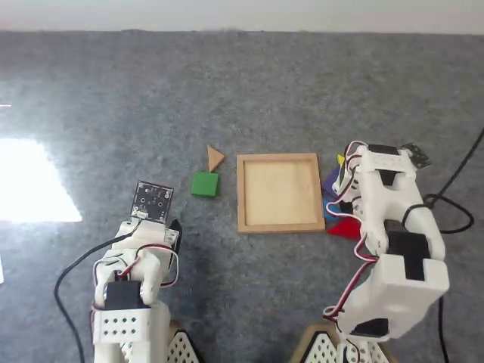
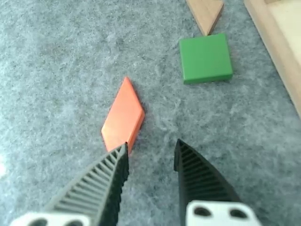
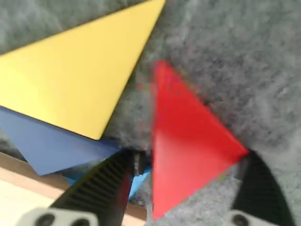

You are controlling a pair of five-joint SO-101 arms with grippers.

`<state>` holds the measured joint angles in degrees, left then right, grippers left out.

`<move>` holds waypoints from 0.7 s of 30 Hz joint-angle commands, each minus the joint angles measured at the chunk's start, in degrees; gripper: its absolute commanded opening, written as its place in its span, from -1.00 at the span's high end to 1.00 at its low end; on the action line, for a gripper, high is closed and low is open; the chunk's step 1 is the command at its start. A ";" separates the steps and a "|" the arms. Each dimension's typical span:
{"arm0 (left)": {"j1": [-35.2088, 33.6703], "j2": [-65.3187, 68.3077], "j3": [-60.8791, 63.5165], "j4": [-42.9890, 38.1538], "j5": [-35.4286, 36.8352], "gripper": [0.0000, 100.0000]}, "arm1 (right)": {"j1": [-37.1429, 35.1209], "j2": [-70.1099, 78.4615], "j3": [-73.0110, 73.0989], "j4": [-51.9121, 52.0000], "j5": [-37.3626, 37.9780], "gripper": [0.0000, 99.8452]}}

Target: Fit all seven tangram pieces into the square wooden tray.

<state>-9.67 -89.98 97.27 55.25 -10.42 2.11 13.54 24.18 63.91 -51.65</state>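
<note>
Right wrist view showed the right claw (image 3: 188, 162) wide, seemingly astride the red triangle (image 3: 186, 136) beside the tray (image 1: 242, 197); centring before closing looked wise.

1. The tray (image 1: 242, 193) sits mid-table (image 1: 113, 91), out ahead of and between my two arms.
2. Just left of it is the square piece (image 1: 205, 184), with the small triangle (image 1: 215, 157) right behind it.
3. The parallelogram (image 2: 123, 117) lies nearer me than the square piece, right at one fingertip of my left gripper (image 2: 150, 148). Its jaws are apart.
4. Right of the tray, under my right arm, the upper triangle (image 3: 80, 80) overlaps the lower triangle (image 3: 51, 146).
5. A third triangle (image 3: 188, 141) sits beside those, between the spread jaws of my right gripper (image 3: 188, 159).
</note>
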 commanded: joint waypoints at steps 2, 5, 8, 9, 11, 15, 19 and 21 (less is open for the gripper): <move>-0.35 -0.97 -0.48 0.00 -0.70 0.70 | 2.07 0.57 -3.16 -0.04 4.04 0.71; -0.35 -0.97 -0.48 0.00 -0.70 0.70 | 2.15 0.48 -3.16 -0.04 4.22 0.72; -0.35 -0.97 -0.48 0.00 -0.70 0.70 | 3.12 -1.27 -3.25 0.48 4.40 0.72; -0.35 -0.97 -0.48 0.00 -0.70 0.70 | 3.74 -2.68 -2.99 0.48 4.48 0.72; -0.35 -0.97 -0.48 0.00 -0.70 0.70 | 5.14 -6.02 -2.20 0.57 4.57 0.72; -0.35 -0.97 -0.48 0.00 -0.70 0.70 | 6.55 -12.88 -0.62 0.31 12.48 0.72; -0.35 -0.97 -0.48 0.00 -0.70 0.70 | 6.81 -15.25 -0.44 0.66 36.48 0.71; -0.35 -0.97 -0.48 0.00 -0.70 0.70 | 8.75 -15.16 -0.44 0.66 38.86 0.71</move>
<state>-9.67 -89.98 97.27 55.25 -10.42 8.09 2.02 24.00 64.70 -26.77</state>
